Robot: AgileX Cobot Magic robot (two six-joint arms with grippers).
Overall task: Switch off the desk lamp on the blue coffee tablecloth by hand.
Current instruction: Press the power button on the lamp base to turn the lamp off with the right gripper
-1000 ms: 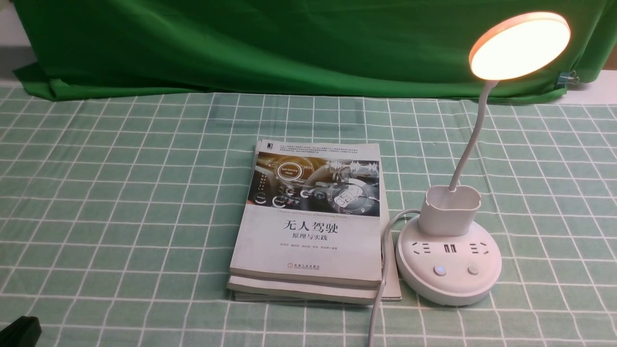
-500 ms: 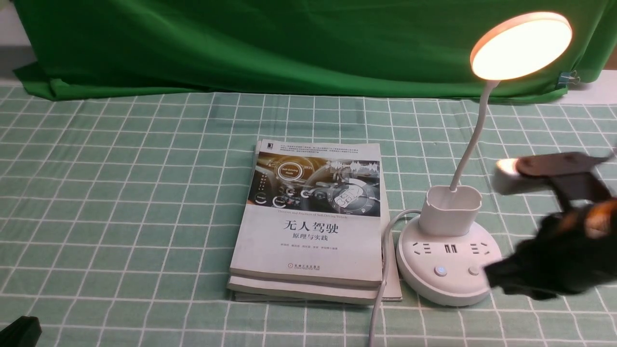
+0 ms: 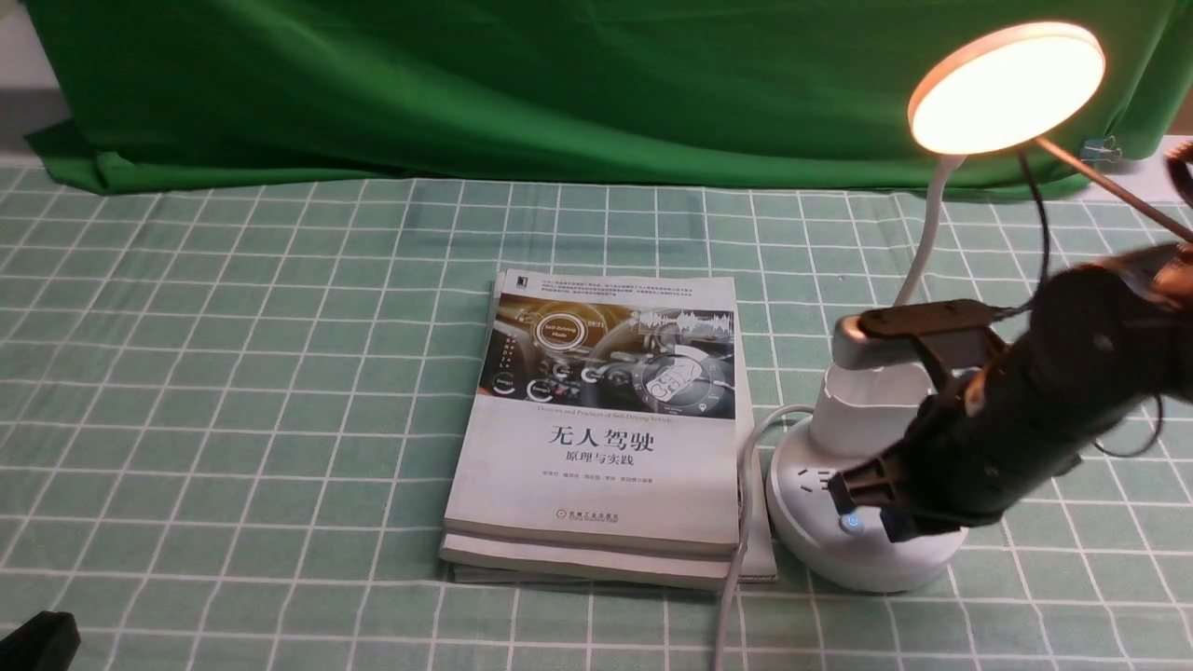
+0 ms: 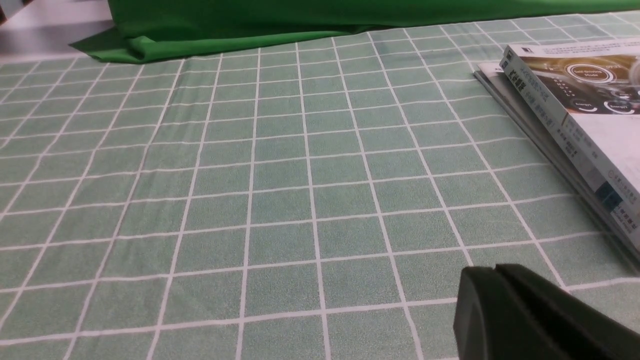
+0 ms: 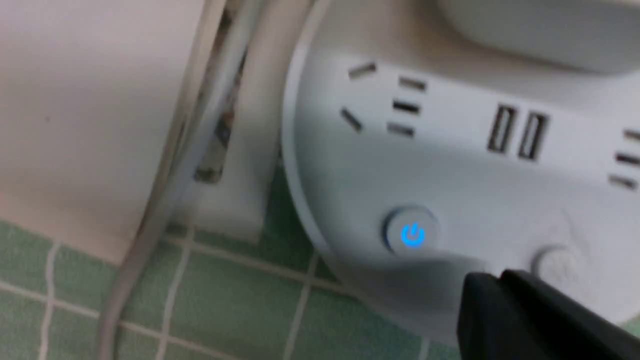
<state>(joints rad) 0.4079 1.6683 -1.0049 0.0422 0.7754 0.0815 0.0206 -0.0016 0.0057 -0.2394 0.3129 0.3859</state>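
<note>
Gridded tablecloth (image 3: 233, 419) is bearing the lamp (image 3: 1007, 89); right gripper (image 5: 492, 280), jaws closed and empty, is hovering, likely needing squaring above the lit button (image 5: 557, 265).

A: Free room on blue coffee tablecloth (image 3: 233, 373)?
B: Wide open from left edge to book stack (image 3: 596, 466); only left gripper (image 3: 42, 643) poking in at near-left corner. Also open behind stack, up to green backdrop (image 3: 559, 93) along far edge.
A: Toward near edge?
B: Passable in front of stack, up to cord (image 3: 733, 578) running nearward.
A: Between stack and desk lamp (image 3: 811, 531)?
B: Tight. Blocked partly by cord.
A: Right half?
B: Crowded. Right gripper (image 3: 869, 511) over lamp base, arm reaching in from right edge. Cup holder and neck just behind, disc head high toward far-right corner. Lit button (image 3: 852, 522) reachable beside fingertips (image 5: 480, 285).
</note>
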